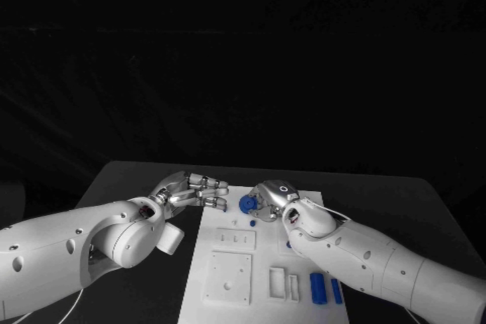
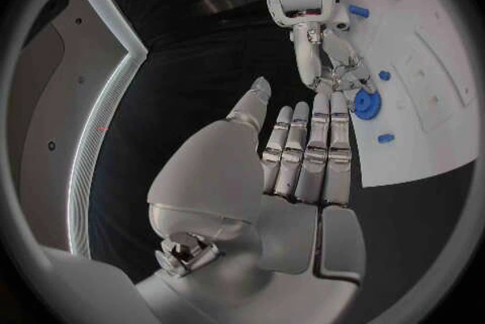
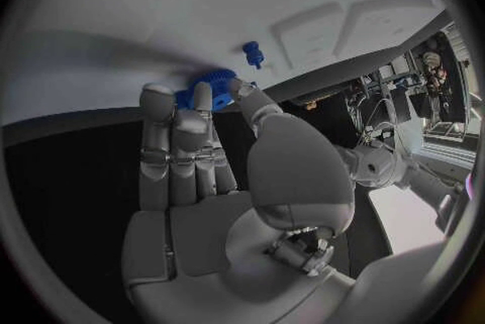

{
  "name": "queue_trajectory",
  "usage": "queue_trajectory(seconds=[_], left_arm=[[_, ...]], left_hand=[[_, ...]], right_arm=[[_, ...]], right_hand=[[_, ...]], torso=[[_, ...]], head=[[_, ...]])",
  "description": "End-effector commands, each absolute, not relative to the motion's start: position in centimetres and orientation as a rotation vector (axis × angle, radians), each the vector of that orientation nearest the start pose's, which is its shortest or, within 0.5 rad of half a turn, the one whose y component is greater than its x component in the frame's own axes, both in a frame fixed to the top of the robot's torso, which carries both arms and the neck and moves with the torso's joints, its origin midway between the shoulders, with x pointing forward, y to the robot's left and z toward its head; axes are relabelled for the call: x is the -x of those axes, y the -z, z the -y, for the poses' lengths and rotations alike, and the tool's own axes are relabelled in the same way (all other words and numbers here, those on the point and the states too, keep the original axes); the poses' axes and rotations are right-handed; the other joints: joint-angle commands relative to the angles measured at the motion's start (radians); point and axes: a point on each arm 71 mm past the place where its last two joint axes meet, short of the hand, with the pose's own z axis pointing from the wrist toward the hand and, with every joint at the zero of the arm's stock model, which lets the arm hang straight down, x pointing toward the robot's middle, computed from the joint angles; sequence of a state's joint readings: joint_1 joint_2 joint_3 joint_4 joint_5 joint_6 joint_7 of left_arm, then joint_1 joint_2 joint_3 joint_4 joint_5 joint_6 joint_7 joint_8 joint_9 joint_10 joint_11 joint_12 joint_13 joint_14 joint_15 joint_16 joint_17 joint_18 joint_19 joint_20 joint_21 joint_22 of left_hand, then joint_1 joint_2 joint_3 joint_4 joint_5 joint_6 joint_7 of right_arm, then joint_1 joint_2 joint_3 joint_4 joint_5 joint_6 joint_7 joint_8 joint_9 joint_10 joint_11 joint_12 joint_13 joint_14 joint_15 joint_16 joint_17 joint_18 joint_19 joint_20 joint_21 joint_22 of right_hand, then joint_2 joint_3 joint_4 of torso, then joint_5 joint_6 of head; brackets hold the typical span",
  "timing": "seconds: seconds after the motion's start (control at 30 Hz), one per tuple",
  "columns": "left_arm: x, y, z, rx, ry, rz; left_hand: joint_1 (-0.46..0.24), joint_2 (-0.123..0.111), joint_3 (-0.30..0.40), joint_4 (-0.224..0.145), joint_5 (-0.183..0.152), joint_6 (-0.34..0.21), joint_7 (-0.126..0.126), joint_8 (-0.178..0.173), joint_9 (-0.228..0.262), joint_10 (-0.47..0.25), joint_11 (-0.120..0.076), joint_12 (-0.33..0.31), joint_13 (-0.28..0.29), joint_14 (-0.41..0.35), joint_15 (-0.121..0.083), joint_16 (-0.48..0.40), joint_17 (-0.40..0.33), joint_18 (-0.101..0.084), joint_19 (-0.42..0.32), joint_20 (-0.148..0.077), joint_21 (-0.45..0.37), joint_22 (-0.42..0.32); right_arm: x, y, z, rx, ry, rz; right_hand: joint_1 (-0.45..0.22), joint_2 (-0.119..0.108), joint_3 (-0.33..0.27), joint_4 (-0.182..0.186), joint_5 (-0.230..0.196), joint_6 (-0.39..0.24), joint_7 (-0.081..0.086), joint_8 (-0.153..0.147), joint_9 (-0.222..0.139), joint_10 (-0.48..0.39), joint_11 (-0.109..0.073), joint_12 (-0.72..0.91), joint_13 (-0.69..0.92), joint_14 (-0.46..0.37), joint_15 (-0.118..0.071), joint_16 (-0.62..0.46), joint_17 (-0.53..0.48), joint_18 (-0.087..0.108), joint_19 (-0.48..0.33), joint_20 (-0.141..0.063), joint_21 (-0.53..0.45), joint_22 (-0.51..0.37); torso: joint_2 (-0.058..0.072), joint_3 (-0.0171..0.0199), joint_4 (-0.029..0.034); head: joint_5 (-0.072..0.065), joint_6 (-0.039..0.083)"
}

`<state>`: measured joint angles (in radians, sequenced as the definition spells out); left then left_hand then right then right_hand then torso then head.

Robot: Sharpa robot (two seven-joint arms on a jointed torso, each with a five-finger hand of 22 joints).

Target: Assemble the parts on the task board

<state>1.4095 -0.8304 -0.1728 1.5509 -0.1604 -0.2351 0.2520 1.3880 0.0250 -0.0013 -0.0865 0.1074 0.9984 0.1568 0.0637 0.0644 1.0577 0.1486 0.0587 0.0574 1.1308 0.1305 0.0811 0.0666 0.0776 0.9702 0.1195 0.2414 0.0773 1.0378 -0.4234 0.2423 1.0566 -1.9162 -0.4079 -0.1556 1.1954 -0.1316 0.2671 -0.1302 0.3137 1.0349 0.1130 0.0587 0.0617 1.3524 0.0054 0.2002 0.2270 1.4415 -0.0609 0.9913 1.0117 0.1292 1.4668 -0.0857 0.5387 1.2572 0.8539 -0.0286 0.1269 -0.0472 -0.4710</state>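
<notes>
The white task board (image 1: 231, 248) lies in the middle of the table. A blue gear (image 1: 246, 205) sits near its far end. My right hand (image 1: 272, 197) reaches over it, and the thumb and fingertips (image 3: 202, 94) pinch the rim of the gear (image 3: 214, 88). The gear (image 2: 364, 104) is held between the fingertips of the right hand (image 2: 328, 65). My left hand (image 1: 192, 190) hovers by the board's far left corner, fingers straight and side by side, holding nothing (image 2: 303, 154). A small blue peg (image 1: 252, 223) lies just nearer than the gear (image 3: 253, 54).
Two blue bars (image 1: 318, 287) (image 1: 336, 290) lie on the board's near right part, beside white slotted blocks (image 1: 277, 282). A white square plate (image 1: 229, 276) sits at the near left. Another blue piece (image 1: 288, 245) peeks out beside my right forearm. Black table (image 1: 132, 180) surrounds the board.
</notes>
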Motion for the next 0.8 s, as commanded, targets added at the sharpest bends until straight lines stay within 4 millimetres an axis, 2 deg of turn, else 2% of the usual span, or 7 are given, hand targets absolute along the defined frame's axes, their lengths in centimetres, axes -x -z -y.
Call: queue_trajectory(seconds=[0.03, 0.17, 0.23, 0.37, 0.4, 0.53, 0.8], left_arm=[[-49.68, 12.81, -18.58, 0.794, 1.511, -1.639], [-49.68, 12.81, -18.62, 0.795, 1.510, -1.639], [-49.68, 12.82, -18.65, 0.795, 1.509, -1.639], [-49.66, 12.81, -18.69, 0.796, 1.508, -1.638], [-49.65, 12.81, -18.70, 0.796, 1.508, -1.638], [-49.63, 12.81, -18.75, 0.797, 1.507, -1.638], [-49.59, 12.81, -18.84, 0.798, 1.506, -1.637]], left_hand=[[-0.001, -0.007, 0.000, 0.002, 0.005, -0.004, -0.001, -0.002, 0.000, -0.007, 0.002, 0.000, 0.002, -0.003, 0.001, -0.004, -0.001, 0.001, -0.004, -0.001, 0.002, -0.001], [-0.001, -0.007, 0.000, 0.002, 0.005, -0.004, -0.001, -0.002, 0.000, -0.007, 0.002, 0.000, 0.002, -0.003, 0.001, -0.004, -0.001, 0.001, -0.004, -0.001, 0.002, -0.001], [-0.004, -0.006, -0.001, 0.003, 0.005, -0.005, -0.001, -0.001, 0.000, -0.008, 0.003, 0.001, 0.002, -0.003, 0.001, -0.004, -0.001, 0.001, -0.004, -0.001, 0.002, -0.001], [-0.004, -0.007, -0.001, 0.003, 0.005, -0.005, -0.001, -0.002, 0.000, -0.010, 0.003, 0.000, 0.002, -0.003, 0.001, -0.004, -0.001, 0.001, -0.004, -0.001, 0.002, -0.001], [-0.004, -0.007, -0.001, 0.003, 0.005, -0.005, -0.001, -0.002, 0.000, -0.010, 0.003, 0.000, 0.002, -0.003, 0.001, -0.004, -0.001, 0.001, -0.004, -0.001, 0.002, -0.001], [-0.004, -0.007, -0.001, 0.003, 0.005, -0.005, -0.001, -0.002, 0.000, -0.010, 0.003, 0.000, 0.002, -0.003, 0.001, -0.004, -0.001, 0.001, -0.004, -0.001, 0.002, -0.001], [-0.004, -0.007, -0.001, 0.003, 0.005, -0.005, -0.001, -0.002, 0.000, -0.010, 0.003, 0.000, 0.002, -0.003, 0.001, -0.004, -0.001, 0.001, -0.004, -0.001, 0.002, -0.001]], right_arm=[[-55.32, 20.43, 12.13, 0.246, -0.441, -1.443], [-55.41, 20.51, 12.17, 0.236, -0.444, -1.459], [-55.49, 20.59, 12.23, 0.230, -0.442, -1.471], [-55.57, 20.71, 12.34, 0.223, -0.440, -1.492], [-55.58, 20.74, 12.37, 0.222, -0.440, -1.496], [-55.58, 20.76, 12.50, 0.219, -0.442, -1.506], [-55.55, 20.67, 12.87, 0.214, -0.443, -1.501]], right_hand=[[-0.003, 0.009, -0.011, 0.003, -0.004, 0.002, -0.004, 0.004, 0.001, -0.005, 0.001, 0.007, 0.003, 0.001, -0.008, -0.004, -0.001, -0.010, 0.047, -0.004, 0.004, -0.001], [-0.031, 0.013, -0.030, 0.034, 0.023, -0.004, -0.006, 0.003, 0.001, -0.008, 0.000, 0.025, 0.022, 0.002, -0.009, -0.005, -0.003, -0.010, 0.047, -0.005, 0.005, -0.004], [-0.058, 0.020, -0.038, 0.064, 0.034, -0.011, -0.006, 0.003, 0.001, -0.021, 0.000, 0.062, 0.055, 0.002, -0.009, -0.008, -0.006, -0.011, 0.047, -0.006, 0.004, -0.006], [-0.096, 0.025, -0.048, 0.119, 0.026, -0.025, -0.007, 0.004, 0.001, -0.108, 0.001, 0.228, 0.238, 0.001, -0.011, -0.021, -0.024, -0.011, 0.046, -0.006, 0.004, -0.013], [-0.109, 0.029, -0.047, 0.128, 0.025, -0.025, -0.008, 0.004, 0.001, -0.104, -0.002, 0.244, 0.255, 0.001, -0.012, -0.020, -0.025, -0.010, 0.047, -0.006, 0.004, -0.014], [-0.128, 0.033, -0.036, 0.135, 0.037, -0.018, -0.009, 0.003, 0.001, -0.127, -0.005, 0.316, 0.342, 0.001, -0.013, -0.018, -0.034, -0.011, 0.046, -0.008, 0.007, -0.016], [-0.141, 0.034, -0.008, 0.127, 0.065, -0.011, -0.011, 0.004, 0.001, -0.145, -0.008, 0.361, 0.390, 0.001, -0.015, -0.017, -0.044, -0.013, 0.047, -0.009, 0.016, -0.016]], torso=[[0.000, 0.0003, 0.0004], [0.000, 0.0004, 0.0003], [-0.001, 0.0006, -0.0002], [0.000, 0.0010, -0.0005], [0.000, 0.0012, -0.0011], [0.000, 0.0016, -0.0013], [0.000, 0.0022, -0.0007]], head=[[0.000, -0.001], [0.000, -0.001], [0.000, -0.001], [0.000, -0.002], [0.001, -0.003], [0.001, -0.003], [0.000, -0.006]])
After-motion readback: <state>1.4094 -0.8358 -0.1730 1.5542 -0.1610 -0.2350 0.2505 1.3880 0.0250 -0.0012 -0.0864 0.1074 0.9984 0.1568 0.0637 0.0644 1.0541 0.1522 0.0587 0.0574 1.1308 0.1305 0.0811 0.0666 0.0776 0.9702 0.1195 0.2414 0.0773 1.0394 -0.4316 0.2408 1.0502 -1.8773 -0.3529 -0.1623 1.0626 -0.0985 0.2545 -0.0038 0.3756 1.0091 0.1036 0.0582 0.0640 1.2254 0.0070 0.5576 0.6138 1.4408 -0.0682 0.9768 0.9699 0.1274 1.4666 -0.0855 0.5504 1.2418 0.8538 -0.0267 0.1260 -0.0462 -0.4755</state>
